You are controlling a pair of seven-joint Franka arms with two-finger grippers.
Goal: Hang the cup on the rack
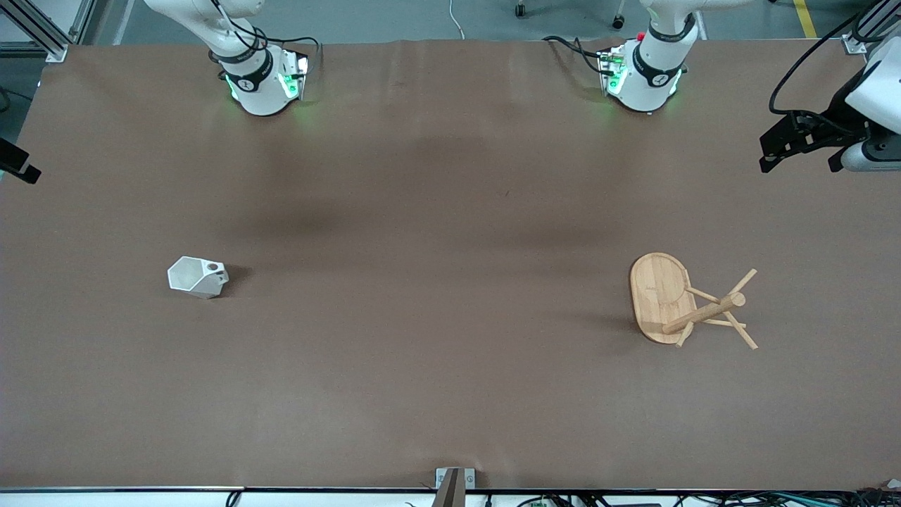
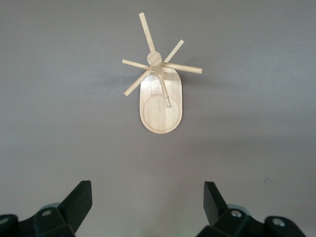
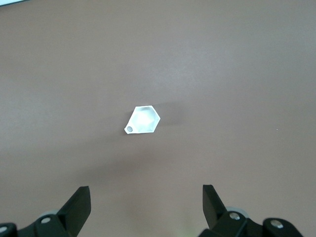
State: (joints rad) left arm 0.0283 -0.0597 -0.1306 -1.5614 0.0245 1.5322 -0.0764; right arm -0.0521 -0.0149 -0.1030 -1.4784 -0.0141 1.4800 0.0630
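Note:
The white faceted cup (image 1: 198, 276) stands upright on the brown table toward the right arm's end, its handle with the round hole on the side toward the rack. It also shows in the right wrist view (image 3: 143, 120). The bamboo rack (image 1: 686, 303) stands on its oval base toward the left arm's end, its pegs bare; it also shows in the left wrist view (image 2: 160, 89). My left gripper (image 2: 148, 185) is open and empty, high over the table's end (image 1: 800, 158). My right gripper (image 3: 146, 190) is open and empty, high above the cup's end of the table; only a black part of it (image 1: 17, 165) shows in the front view.
The two arm bases (image 1: 257, 77) (image 1: 644, 74) stand along the table's edge farthest from the front camera. A small metal bracket (image 1: 455, 482) sits at the table's near edge. Brown table surface (image 1: 436, 282) lies between cup and rack.

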